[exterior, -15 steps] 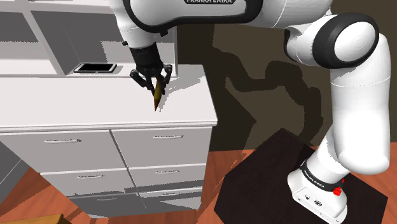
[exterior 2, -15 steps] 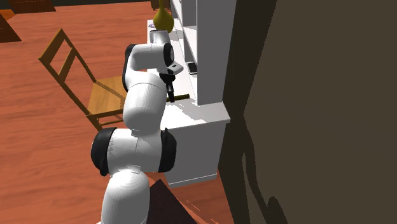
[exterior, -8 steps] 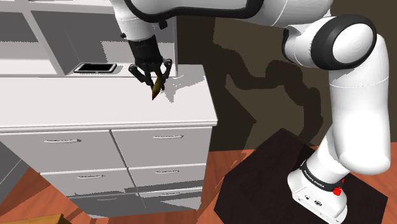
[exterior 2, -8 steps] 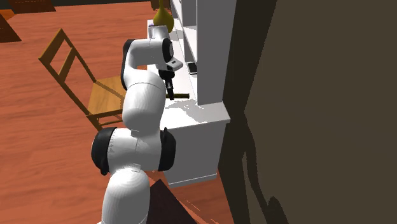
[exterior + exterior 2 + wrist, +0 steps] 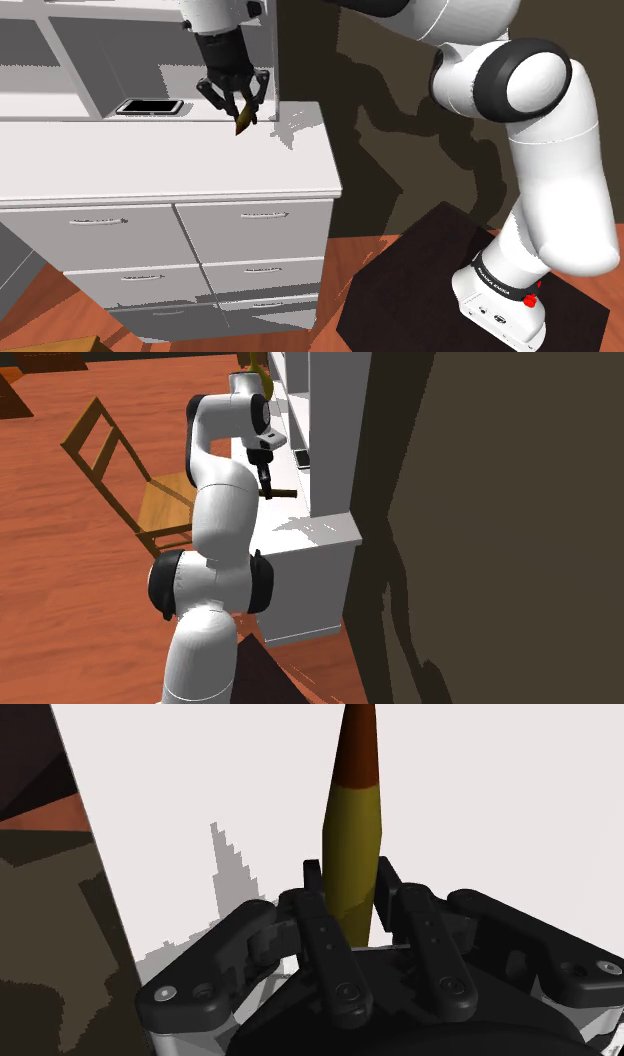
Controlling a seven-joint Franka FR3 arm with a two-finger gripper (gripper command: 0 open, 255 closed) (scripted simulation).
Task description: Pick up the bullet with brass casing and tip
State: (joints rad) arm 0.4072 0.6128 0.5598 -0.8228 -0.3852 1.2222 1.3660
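Observation:
The bullet (image 5: 352,854) has a yellow-brass casing and a dark reddish-brown tip. It stands out from between my two black fingers, which clasp its base. In the shoulder view my gripper (image 5: 237,100) holds the bullet (image 5: 242,121) pointing down, well above the white counter top (image 5: 150,165). From the second exterior view the bullet (image 5: 280,494) sticks out sideways from the gripper (image 5: 266,482), above the counter (image 5: 300,532).
A black phone (image 5: 150,106) lies on the counter by the white shelf unit (image 5: 60,50). White drawers (image 5: 250,250) sit below the counter. A wooden chair (image 5: 130,482) and a yellow vase (image 5: 256,382) stand beyond. My dark stand (image 5: 470,290) is on the wooden floor.
My gripper has risen with the bullet shut in it and moved slightly toward the shelf unit; the bullet now hangs higher above the counter.

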